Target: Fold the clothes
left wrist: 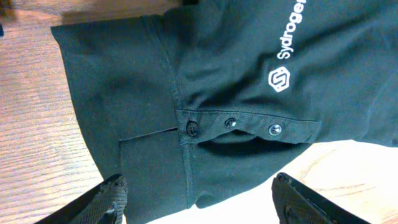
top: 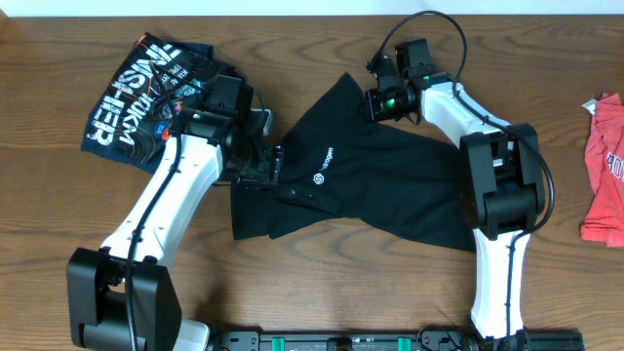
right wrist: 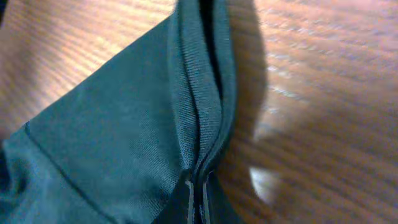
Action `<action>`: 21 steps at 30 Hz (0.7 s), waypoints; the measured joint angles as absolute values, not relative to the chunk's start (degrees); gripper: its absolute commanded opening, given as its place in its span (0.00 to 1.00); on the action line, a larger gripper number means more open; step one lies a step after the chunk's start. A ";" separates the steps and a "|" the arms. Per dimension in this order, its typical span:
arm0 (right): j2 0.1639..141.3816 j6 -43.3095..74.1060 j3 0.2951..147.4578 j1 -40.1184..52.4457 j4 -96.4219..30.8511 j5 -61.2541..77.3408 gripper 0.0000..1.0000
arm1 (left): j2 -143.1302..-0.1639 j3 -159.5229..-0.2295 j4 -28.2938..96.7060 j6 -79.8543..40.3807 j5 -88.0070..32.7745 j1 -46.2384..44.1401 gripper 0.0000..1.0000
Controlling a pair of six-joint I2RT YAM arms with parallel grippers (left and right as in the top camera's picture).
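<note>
The black shirt (top: pixel 370 175) lies crumpled mid-table with its white round logo (top: pixel 319 178) up. In the left wrist view its button placket (left wrist: pixel 230 123) and logo (left wrist: pixel 280 79) show. My left gripper (top: pixel 265 166) hovers over the shirt's left edge, fingers part open (left wrist: pixel 199 199) and holding nothing. My right gripper (top: pixel 375 102) is at the shirt's upper corner, shut on a ribbed hem fold (right wrist: pixel 202 124) of the black shirt, pinched between the fingers (right wrist: pixel 198 196). A navy printed garment (top: pixel 151 93) lies at far left. A red garment (top: pixel 606 166) lies at the right edge.
The wooden table (top: pixel 546 58) shows bare wood round the garments. A dark rail (top: pixel 390 341) runs along the front edge between the arm bases.
</note>
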State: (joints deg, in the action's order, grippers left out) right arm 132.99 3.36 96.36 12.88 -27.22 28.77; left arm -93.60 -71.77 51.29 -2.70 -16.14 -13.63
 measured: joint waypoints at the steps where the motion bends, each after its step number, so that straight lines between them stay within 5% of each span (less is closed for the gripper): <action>1: 132.77 2.83 96.36 12.88 -28.32 29.26 0.01 | -93.60 -71.77 51.03 -2.70 -16.14 -13.63 0.80; 8: 123.02 -4.12 95.79 14.11 -38.68 30.48 0.01 | -93.60 -71.79 44.95 -2.28 -16.69 -13.63 0.99; 21: 108.44 -13.96 95.94 20.64 -50.39 29.23 0.01 | -93.60 -71.79 35.29 -1.67 -28.80 -13.63 0.98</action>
State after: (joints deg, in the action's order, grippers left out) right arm 108.44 -13.96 95.94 20.64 -50.39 29.23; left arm -93.60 -71.79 35.29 -1.67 -28.80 -13.63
